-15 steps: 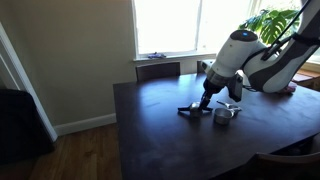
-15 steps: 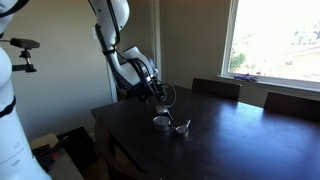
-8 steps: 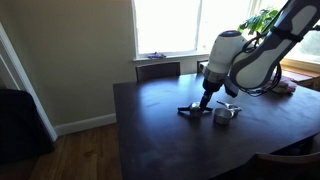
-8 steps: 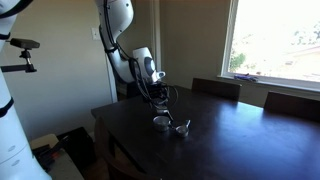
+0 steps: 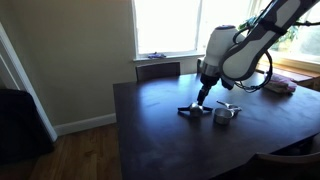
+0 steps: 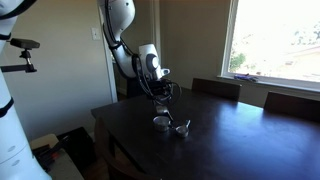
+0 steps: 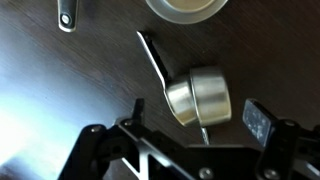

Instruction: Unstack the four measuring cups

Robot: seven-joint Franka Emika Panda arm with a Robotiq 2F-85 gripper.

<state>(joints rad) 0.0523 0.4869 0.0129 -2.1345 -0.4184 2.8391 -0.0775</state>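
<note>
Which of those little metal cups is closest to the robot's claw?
The small cup just ahead of the open gripper, handle angled away. The wider cup sits farther off at the wrist view's edge; another shows only its handle tip.

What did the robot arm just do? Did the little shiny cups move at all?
The arm moved a little, and its open gripper stayed at the same height above the dark table. It did not grab anything or let anything go. The measuring cups stayed right where they were on the table, below the gripper.
</note>
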